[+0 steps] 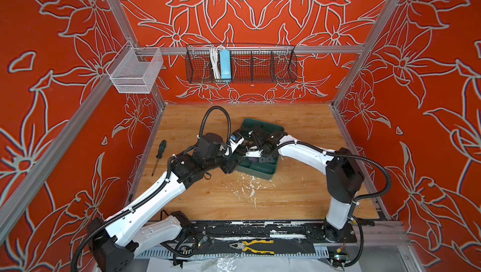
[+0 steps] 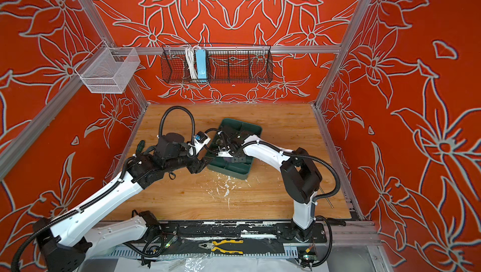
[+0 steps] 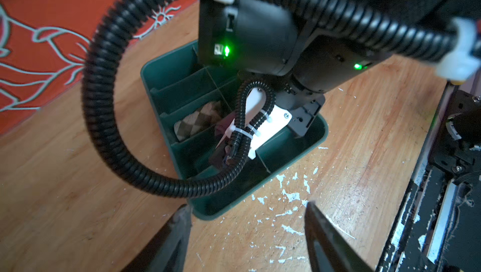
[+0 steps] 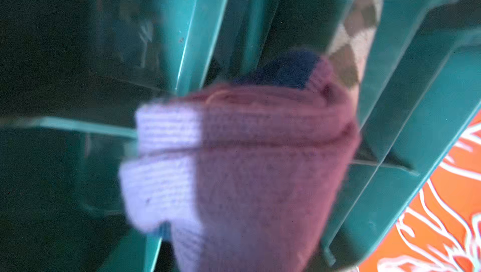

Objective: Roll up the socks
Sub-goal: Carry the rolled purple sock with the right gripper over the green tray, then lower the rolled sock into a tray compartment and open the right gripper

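Two robot arms meet over a dark green divided tray (image 1: 260,174) on a wooden table (image 1: 299,132). The right gripper (image 3: 222,153) reaches down into the tray with its jaws narrowed around the rolled purple sock (image 4: 247,166). The roll hides the fingers in the right wrist view, so this grip is likely rather than certain. The argyle sock (image 3: 197,123) lies rolled in a compartment just beside the purple roll. The left gripper (image 3: 247,207) stands wide open and empty near the tray's front corner. The step in hand seems to be seating the purple roll in a compartment. Doing it well means lowering it straight between the dividers so that no edge snags the outer layer, and letting go only once the roll rests low enough to stay wound.
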